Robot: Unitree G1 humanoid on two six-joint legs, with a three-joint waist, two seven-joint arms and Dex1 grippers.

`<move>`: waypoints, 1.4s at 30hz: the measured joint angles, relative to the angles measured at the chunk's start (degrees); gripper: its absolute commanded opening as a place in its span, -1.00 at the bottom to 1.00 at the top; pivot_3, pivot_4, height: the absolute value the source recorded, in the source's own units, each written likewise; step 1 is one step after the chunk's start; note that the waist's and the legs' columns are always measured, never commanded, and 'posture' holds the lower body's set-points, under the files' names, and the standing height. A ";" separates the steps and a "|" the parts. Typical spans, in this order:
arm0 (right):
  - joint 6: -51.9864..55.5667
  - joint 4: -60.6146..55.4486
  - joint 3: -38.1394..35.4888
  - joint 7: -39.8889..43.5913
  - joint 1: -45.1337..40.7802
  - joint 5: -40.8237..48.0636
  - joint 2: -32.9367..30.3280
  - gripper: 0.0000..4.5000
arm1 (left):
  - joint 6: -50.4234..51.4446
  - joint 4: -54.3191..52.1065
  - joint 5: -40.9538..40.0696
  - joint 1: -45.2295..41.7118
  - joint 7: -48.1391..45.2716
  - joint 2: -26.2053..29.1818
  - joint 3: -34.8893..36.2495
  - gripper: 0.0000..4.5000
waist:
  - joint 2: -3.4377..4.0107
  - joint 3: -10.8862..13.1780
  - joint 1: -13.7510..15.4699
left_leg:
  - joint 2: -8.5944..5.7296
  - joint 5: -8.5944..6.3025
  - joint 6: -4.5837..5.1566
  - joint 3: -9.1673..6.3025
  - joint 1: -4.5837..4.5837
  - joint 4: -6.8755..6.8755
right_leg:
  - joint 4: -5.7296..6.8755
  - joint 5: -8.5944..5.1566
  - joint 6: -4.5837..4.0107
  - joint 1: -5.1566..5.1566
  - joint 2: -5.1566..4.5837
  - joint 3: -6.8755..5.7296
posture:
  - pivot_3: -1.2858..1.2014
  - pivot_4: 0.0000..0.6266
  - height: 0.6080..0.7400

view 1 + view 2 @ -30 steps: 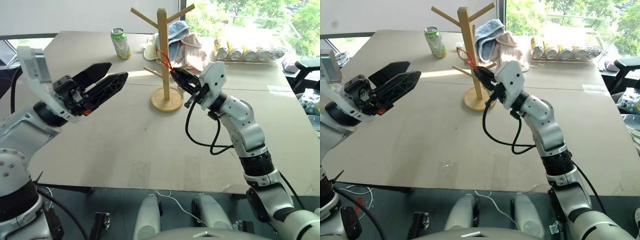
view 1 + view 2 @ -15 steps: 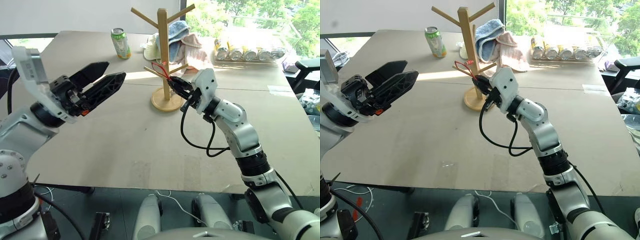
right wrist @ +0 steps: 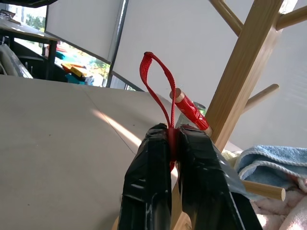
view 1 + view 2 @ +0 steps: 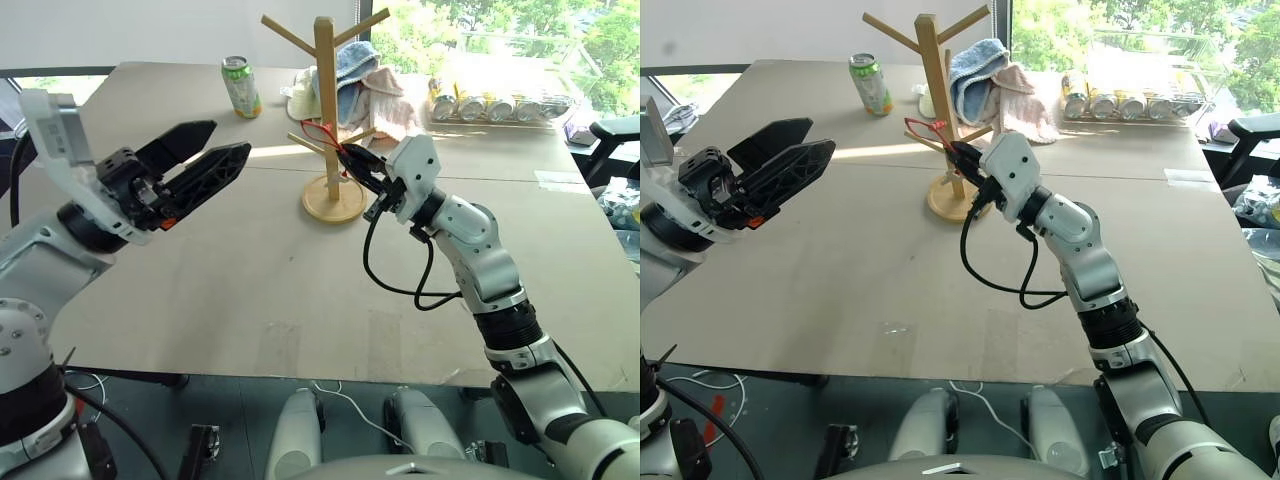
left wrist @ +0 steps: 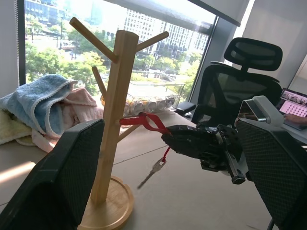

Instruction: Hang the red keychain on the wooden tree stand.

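Observation:
The wooden tree stand (image 4: 325,90) stands upright at the table's middle back. My right gripper (image 4: 346,152) is shut on the red keychain (image 4: 321,131), close in front of the post. In the right wrist view the red loop (image 3: 154,81) rises above the pinched fingertips (image 3: 173,132), beside the tip of a lower peg (image 3: 177,95). Red lies along that peg, and I cannot tell whether the loop is over it. The silver key (image 5: 153,168) dangles under the gripper. My left gripper (image 4: 232,140) is raised at the left, open, with nothing between its fingers.
A green drink can (image 4: 241,87) stands at the back left. Folded towels (image 4: 362,78) lie behind the stand. A row of cans (image 4: 500,106) sits at the back right. An office chair (image 5: 242,79) stands beyond the table.
The right gripper has tipped slightly, and the red loop has come down a little towards the lower peg. The left arm has drifted slightly to the left.

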 measured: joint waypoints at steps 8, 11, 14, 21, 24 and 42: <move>0.02 1.58 -0.45 -1.01 -0.16 -1.05 -0.06 -0.96 | -0.11 0.00 0.08 -0.40 -0.04 0.26 -0.22 1.00 | 0.00 0.00 0.01 | 0.00 0.00 0.00 0.00 0.00 0.00 | 0.00 0.00 0.00 0.00 0.00 0.00 | 0.03 -0.52 0.89; 0.20 2.22 -0.87 -1.61 -0.67 -1.14 0.09 -0.96 | -0.19 0.01 0.34 -0.49 -0.04 0.25 -0.48 1.00 | 0.00 0.00 -0.01 | 0.00 0.00 0.00 0.00 0.00 0.00 | 0.00 0.00 0.00 0.00 0.00 0.00 | 0.03 -0.52 0.89; 0.34 2.86 -1.11 -2.16 -0.99 -1.13 0.19 -0.96 | -0.30 0.02 0.37 -0.51 -0.05 0.25 -0.61 1.00 | 0.00 0.00 -0.01 | 0.00 0.00 0.00 0.00 0.00 0.00 | 0.00 0.00 0.00 0.00 0.00 0.00 | 0.03 -0.52 0.89; -0.08 3.05 -1.12 -1.63 -1.49 -1.10 -0.04 -0.96 | -0.93 0.04 0.38 -0.79 -0.04 0.25 -0.76 1.00 | 0.00 0.00 -0.01 | 0.00 0.00 0.00 0.00 0.00 0.00 | 0.00 0.00 0.00 0.00 0.00 0.00 | 0.03 -0.52 0.89; -1.17 2.98 -1.11 -1.03 -1.48 -0.97 -0.08 -0.96 | -1.20 0.04 0.38 -0.79 -0.02 0.25 -1.31 1.00 | 0.00 0.00 -0.01 | 0.00 0.00 0.00 0.00 0.00 0.00 | 0.00 0.00 0.00 0.00 0.00 0.00 | 0.03 -0.52 0.89; -2.47 3.42 -1.18 -1.66 -1.47 -1.51 -0.41 -0.96 | -2.08 0.05 0.50 -0.89 -0.04 0.26 -2.00 1.00 | 0.00 0.00 0.00 | 0.00 0.00 0.00 0.00 0.00 0.00 | 0.00 0.00 0.00 0.00 0.00 0.00 | 0.03 -0.52 0.89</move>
